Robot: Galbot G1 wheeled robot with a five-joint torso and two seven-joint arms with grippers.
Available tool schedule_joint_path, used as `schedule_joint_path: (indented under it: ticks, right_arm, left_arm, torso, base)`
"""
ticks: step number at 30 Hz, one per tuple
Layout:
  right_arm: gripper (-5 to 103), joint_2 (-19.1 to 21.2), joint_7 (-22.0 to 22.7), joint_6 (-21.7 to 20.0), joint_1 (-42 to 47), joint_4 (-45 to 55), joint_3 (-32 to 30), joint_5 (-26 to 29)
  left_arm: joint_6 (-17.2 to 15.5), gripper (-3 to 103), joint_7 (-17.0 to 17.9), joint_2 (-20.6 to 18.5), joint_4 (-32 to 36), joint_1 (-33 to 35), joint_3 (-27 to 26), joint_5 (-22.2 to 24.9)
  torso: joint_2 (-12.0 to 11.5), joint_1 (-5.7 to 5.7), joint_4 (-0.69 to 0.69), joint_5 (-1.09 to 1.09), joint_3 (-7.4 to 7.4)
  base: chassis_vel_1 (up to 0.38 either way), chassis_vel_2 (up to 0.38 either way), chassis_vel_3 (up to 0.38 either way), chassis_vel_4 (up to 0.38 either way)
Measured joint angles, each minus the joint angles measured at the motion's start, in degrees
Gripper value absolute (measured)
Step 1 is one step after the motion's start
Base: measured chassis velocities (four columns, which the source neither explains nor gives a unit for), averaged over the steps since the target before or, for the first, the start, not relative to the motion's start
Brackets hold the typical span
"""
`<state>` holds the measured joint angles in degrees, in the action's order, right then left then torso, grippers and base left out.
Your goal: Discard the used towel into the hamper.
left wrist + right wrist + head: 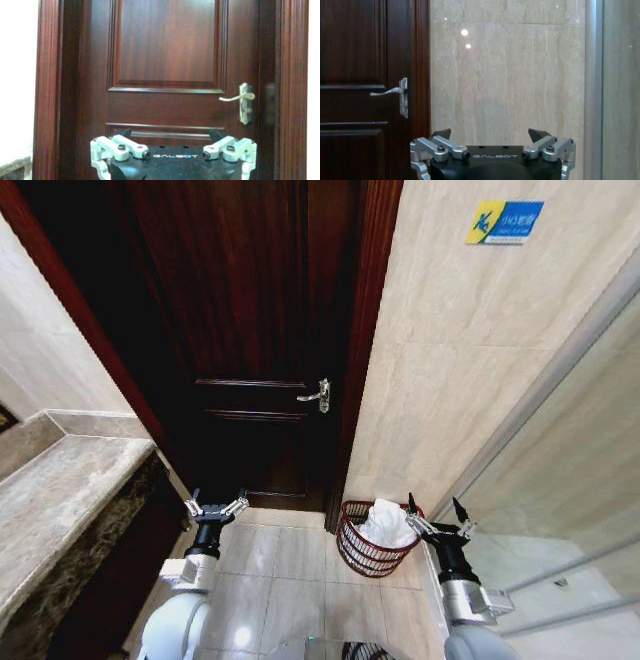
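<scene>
Fingers (pixel 413 506) splayed beside hamper (pixel 374 551) (seemingly apart).

1. Open tiled floor (pixel 270 580) in front of the closed dark door (pixel 250 350), clear between the marble counter (pixel 60 500) and the hamper (pixel 372 552).
2. Hamper mouth blocked by a heaped white towel (pixel 388 523).
3. Tight beside the hamper: marble wall (pixel 450 380) behind, glass partition (pixel 560 510) alongside.
</scene>
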<state>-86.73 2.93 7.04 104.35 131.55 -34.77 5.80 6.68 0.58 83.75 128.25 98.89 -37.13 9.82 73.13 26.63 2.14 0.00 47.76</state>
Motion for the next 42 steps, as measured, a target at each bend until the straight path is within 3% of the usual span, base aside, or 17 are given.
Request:
schedule_joint_path:
  ticks: [14,42]
  right_arm:
    - [100,0.0,0.0,0.02,-0.01,-0.03,0.0,0.0]
    - [100,0.0,0.01,0.02,0.0,-0.05,0.01,0.0]
  left_arm:
    - [0.0,100,-0.01,0.0,0.0,0.0,0.0,0.0]
    - [-0.02,100,-0.02,0.0,0.01,0.01,0.0,0.01]
  torso:
    - [-0.12,-0.04,0.0,-0.01,-0.06]
    - [-0.22,-0.1,0.01,-0.01,-0.12]
  base:
    - [0.026,-0.031,-0.037,0.034]
    - [0.139,-0.141,-0.138,0.137]
